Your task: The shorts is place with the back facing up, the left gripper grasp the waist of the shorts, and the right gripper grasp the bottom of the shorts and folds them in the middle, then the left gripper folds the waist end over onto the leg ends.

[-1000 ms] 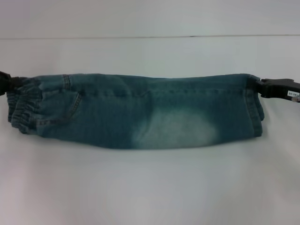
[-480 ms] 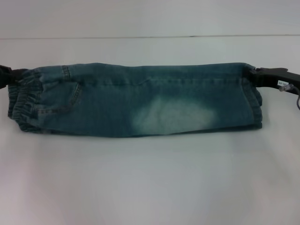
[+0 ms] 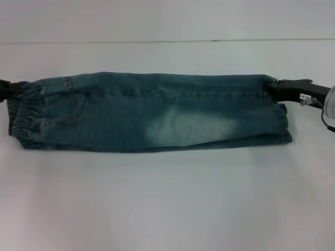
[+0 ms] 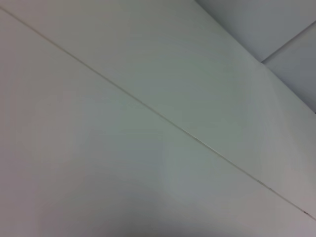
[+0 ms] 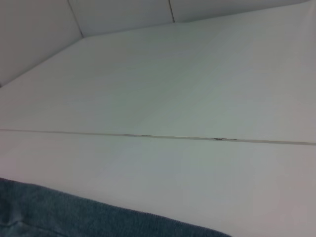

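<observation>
The left gripper (image 3: 11, 87), a black clamp at the 9 o'clock edge of the head view, is pinched onto the far corner of the waist of the shorts (image 3: 25, 116), where the gathered elastic band puckers into small pleats. Opposite it, at 3 o'clock, the right gripper (image 3: 280, 88), black with a small white label on its body, is clamped on the far corner of the bottom of the shorts (image 3: 282, 117), its silver-grey wrist just showing at the frame's edge.

Between the two grippers the shorts (image 3: 152, 112) lie stretched in a long band across the white table (image 3: 167, 204), folded lengthwise so one half sits on the other. The far edge runs nearly straight from clamp to clamp; the near edge rests on the tabletop. A patch pocket (image 3: 65, 111) shows toward the 9 o'clock end, just beside the waistband, and a pale faded patch (image 3: 191, 128) marks the denim right of centre. At the 3 o'clock end the stitched leg hems are stacked, the lower layer peeking out slightly toward 5 o'clock.

A thin seam (image 3: 157, 41) crosses the table at 12 o'clock, well apart from the garment. The right wrist view catches a strip of the denim edge (image 5: 74, 217) against the white surface; the left wrist view shows only the white surface.
</observation>
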`<state>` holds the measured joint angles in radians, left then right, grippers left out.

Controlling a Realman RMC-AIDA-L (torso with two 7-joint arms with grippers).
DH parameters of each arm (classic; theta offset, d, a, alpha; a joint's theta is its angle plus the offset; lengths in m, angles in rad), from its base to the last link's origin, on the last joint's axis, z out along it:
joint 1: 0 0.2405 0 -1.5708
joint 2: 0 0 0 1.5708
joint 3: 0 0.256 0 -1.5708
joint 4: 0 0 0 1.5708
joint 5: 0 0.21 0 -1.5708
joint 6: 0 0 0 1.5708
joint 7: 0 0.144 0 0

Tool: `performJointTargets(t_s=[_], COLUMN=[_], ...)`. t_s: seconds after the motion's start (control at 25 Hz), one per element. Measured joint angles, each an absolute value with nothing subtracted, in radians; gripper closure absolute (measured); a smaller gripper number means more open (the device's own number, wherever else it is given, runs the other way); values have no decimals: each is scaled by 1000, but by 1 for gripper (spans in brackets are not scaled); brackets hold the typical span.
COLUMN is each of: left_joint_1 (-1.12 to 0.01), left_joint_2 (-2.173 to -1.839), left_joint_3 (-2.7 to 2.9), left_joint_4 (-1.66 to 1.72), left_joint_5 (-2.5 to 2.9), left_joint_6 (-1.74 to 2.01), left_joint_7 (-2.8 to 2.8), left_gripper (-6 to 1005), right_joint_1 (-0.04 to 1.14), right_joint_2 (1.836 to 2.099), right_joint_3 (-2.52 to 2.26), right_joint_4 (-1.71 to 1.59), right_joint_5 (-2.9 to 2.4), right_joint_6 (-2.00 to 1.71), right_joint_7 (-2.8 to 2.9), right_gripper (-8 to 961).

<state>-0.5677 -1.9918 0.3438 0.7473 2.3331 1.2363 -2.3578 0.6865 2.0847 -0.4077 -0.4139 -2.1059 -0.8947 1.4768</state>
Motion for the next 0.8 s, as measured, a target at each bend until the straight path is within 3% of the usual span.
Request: performJointTargets(t_s=[0.36,0.64,0.8], left_joint_1=[-556,-544,-526], left_joint_2=[-1996,-1996,-1995], left_joint_3=[339,333,331], left_joint_4=[747,764,801], left_joint_5=[2325,2321,2299], left_joint_6=[1210,1205,1261], left_joint_7=[-2344,-2336,-2305], left_gripper=[824,577,386], right_joint_1=[684,658,607], right_joint_2=[2085,2084,2075], right_joint_3=[-403,-402,-402], right_joint_4=[-414,-417,-453], right_joint_5=[-2104,-2088,-2004], right_joint_6=[-877,-896,-1017], right_joint_7=[1477,1479,1480], right_gripper=[722,569,407])
